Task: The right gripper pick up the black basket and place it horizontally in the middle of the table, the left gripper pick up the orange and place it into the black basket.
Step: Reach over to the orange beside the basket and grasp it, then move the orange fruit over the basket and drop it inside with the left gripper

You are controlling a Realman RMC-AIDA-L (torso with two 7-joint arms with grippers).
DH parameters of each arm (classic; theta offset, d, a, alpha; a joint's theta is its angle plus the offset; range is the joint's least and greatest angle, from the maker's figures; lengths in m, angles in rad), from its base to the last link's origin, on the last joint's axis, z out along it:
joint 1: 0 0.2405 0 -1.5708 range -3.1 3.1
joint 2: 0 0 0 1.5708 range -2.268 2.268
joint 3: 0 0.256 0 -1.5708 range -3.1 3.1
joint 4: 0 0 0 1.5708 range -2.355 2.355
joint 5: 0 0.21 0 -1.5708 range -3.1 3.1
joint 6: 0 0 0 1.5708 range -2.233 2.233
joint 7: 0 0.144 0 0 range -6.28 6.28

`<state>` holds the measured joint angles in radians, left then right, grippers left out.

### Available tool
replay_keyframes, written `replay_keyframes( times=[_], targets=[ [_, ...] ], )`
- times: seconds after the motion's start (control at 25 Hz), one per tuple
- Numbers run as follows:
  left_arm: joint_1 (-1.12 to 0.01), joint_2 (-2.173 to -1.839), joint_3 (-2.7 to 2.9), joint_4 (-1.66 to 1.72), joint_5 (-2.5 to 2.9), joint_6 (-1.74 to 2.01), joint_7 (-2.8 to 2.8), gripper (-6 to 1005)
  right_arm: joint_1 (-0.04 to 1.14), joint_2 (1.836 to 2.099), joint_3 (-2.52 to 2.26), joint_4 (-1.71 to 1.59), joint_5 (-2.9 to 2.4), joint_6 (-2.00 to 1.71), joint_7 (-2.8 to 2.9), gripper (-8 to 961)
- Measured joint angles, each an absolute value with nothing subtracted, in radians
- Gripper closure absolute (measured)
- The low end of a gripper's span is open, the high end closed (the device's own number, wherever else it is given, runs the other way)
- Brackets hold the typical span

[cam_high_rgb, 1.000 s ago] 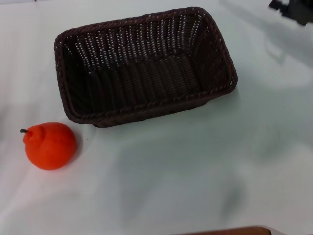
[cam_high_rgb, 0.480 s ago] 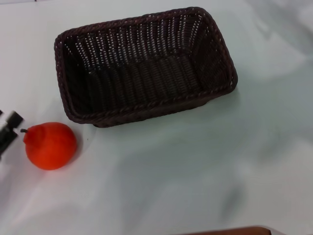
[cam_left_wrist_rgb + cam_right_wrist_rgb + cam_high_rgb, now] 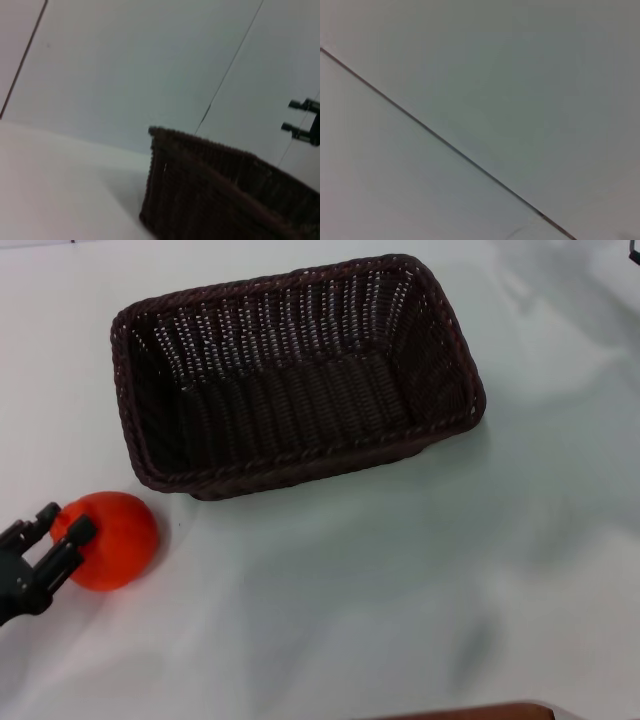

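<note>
The black basket (image 3: pixel 290 380) lies lengthwise in the middle of the white table (image 3: pixel 400 590), empty; one of its corners also shows in the left wrist view (image 3: pixel 210 190). The orange (image 3: pixel 120 540) rests on the table to the front left of the basket. My left gripper (image 3: pixel 65 520) reaches in from the lower left, open, with its two slim fingers (image 3: pixel 72 540) lying over the orange's left side and the gap narrower than the fruit. My right gripper (image 3: pixel 291 116) is far off beyond the basket in the left wrist view, its two fingers apart and empty; the head view shows only a sliver of it at the top right corner (image 3: pixel 635 248).
A brown edge (image 3: pixel 470 710) runs along the bottom of the head view. White tabletop stretches to the front and right of the basket. The right wrist view shows only a pale wall with a dark seam (image 3: pixel 445 145).
My left gripper has come in from the left edge and now overlaps the orange. My right gripper has withdrawn from the upper right, almost out of the head view. Basket and orange have not moved.
</note>
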<state>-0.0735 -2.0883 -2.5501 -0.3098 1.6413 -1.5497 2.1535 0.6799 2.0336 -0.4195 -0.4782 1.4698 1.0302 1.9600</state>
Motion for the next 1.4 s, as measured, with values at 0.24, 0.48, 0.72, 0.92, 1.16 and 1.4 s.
replay_keyframes(
  times=[0.24, 0.48, 0.72, 0.92, 1.16, 1.4],
  targets=[
    [-0.071, -2.09, -2.545, -0.31, 1.656, -1.536, 2.157, 546, 0.675, 2.041, -0.422, -0.477, 1.485, 1.037, 1.951, 203],
    [-0.068, -2.09, -2.545, -0.31, 1.659, -1.541, 2.167, 716, 0.671, 2.045, -0.422, -0.477, 1.486, 1.038, 1.951, 203],
    [-0.053, -2.079, -2.617, -0.31, 1.649, -1.637, 2.168, 813, 0.671, 2.048, -0.419, -0.477, 1.487, 1.04, 1.95, 203],
    [-0.061, -2.068, -2.822, -0.31, 1.644, -1.799, 2.134, 829, 0.672, 2.049, -0.413, -0.477, 1.489, 1.042, 1.948, 203],
    [-0.18, -2.088, -2.875, -0.31, 1.571, -1.828, 2.069, 830, 0.677, 2.057, -0.413, -0.476, 1.513, 1.037, 1.914, 204],
    [-0.354, -2.123, -2.85, -0.309, 1.576, -1.769, 2.049, 832, 0.681, 2.059, -0.414, -0.469, 1.516, 1.035, 1.896, 204]
  ],
)
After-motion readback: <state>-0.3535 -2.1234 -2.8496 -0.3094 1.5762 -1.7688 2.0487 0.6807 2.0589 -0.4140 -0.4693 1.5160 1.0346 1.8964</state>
